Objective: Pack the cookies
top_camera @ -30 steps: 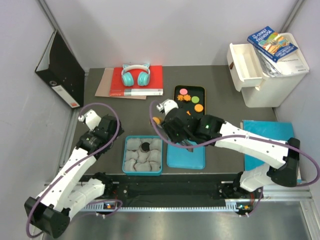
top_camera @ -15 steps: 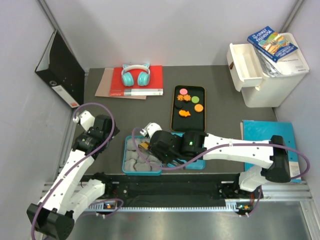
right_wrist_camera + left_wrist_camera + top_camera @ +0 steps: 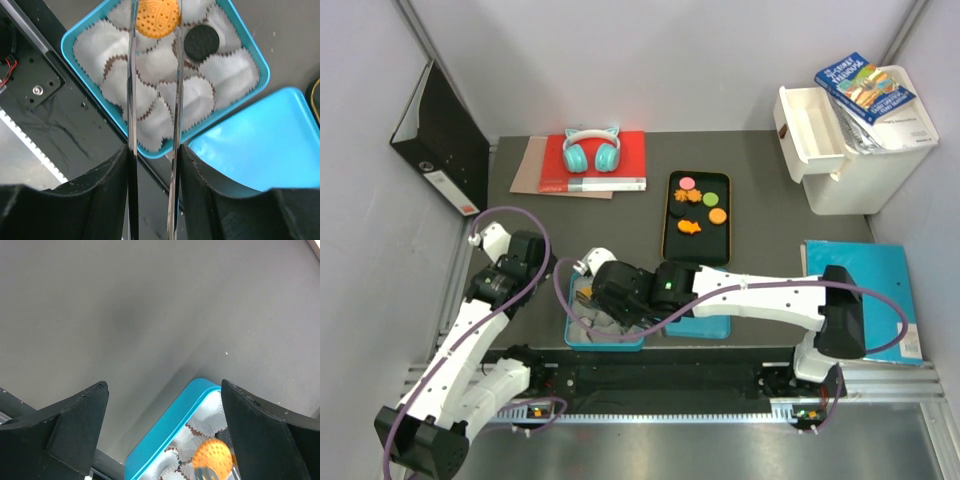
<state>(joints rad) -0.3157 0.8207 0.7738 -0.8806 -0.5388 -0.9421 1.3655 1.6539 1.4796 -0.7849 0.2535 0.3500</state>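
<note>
At box: one orange cookie, one black cookie. Tray: seven cookies.

right gripper pinches an orange cookie above the teal tin, a black cookie lying inside just beside it.

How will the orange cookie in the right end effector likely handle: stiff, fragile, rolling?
The orange cookie is probably stiff: the right end effector pinches its edges without bending it. Dotted with holes, it may crack if squeezed harder. A flat disc, it should settle in the paper cups, not roll.
</note>
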